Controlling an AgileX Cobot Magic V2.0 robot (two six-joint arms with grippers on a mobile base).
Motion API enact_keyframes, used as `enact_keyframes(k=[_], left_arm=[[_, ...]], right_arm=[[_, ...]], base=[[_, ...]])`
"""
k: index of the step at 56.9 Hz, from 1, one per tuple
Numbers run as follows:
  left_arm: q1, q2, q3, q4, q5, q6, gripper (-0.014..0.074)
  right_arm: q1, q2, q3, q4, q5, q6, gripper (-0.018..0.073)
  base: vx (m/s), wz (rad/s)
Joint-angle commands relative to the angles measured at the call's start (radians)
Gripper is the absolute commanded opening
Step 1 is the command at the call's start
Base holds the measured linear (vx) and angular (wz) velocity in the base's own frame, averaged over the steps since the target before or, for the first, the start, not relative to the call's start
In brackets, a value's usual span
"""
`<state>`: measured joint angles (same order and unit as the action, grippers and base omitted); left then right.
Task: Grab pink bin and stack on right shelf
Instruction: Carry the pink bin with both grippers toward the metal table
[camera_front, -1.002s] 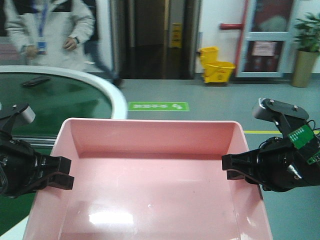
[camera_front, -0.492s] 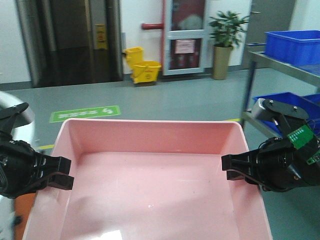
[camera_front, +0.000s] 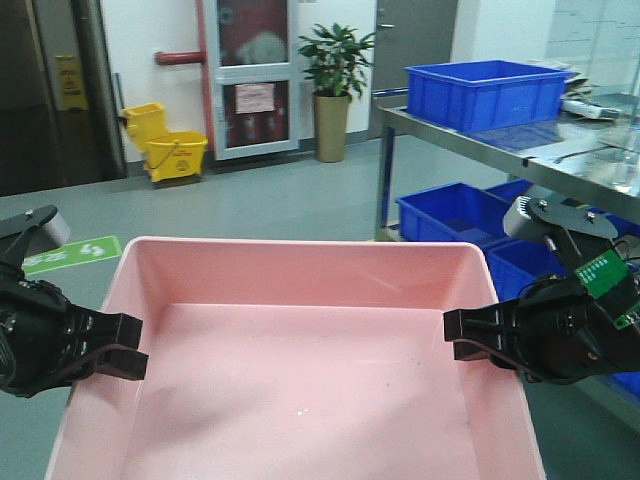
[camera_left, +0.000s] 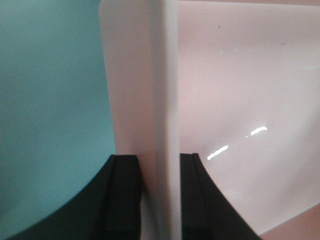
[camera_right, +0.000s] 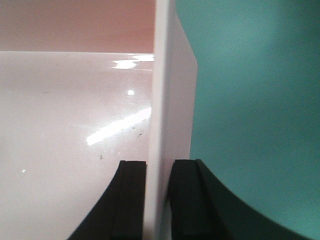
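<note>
The pink bin (camera_front: 300, 380) fills the lower middle of the front view, level and held off the floor, with its inside bare. My left gripper (camera_front: 125, 345) is shut on the bin's left wall. In the left wrist view that wall (camera_left: 145, 100) runs between the two black pads of the left gripper (camera_left: 159, 157). My right gripper (camera_front: 465, 335) is shut on the right wall. That wall (camera_right: 165, 100) is pinched by the right gripper (camera_right: 159, 162). The right shelf (camera_front: 560, 160), with a shiny metal top, stands at the far right, beyond and above the bin.
A blue crate (camera_front: 485, 92) sits on the shelf's top, and more blue crates (camera_front: 455, 215) sit on its lower level. A potted plant (camera_front: 335, 90) and a yellow mop bucket (camera_front: 170, 150) stand by the back wall. A green floor sign (camera_front: 70, 255) lies at the left.
The whole view has swung to the right. The green conveyor and the person have left the frame, and the shelf with blue crates has come in. Both grippers still hold the bin the same way.
</note>
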<state>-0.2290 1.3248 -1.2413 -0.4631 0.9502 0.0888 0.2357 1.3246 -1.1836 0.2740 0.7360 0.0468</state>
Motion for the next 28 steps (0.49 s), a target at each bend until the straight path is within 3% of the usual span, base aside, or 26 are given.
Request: enact_keyframes(k=[1,12,28], left_arm=[[-0.004,-0.037,-0.03,-0.092,-0.03,0.008,-0.0005],[-0.004,-0.037,-0.03,-0.092,-0.03,0.008,-0.0005],[-0.004,-0.037,-0.03,-0.092,-0.03,0.008,-0.0005]], right_arm=[[-0.007,-0.034,-0.037,0.033,-0.087,-0.01,-0.0008],[-0.007,-0.034,-0.037,0.041,-0.085,-0.01,-0.0008],[-0.007,-0.034,-0.037,0.041,-0.085,-0.01,-0.0008]], base=[[0.37,-0.35],[0.4,-0.21],[0.48,0.1]])
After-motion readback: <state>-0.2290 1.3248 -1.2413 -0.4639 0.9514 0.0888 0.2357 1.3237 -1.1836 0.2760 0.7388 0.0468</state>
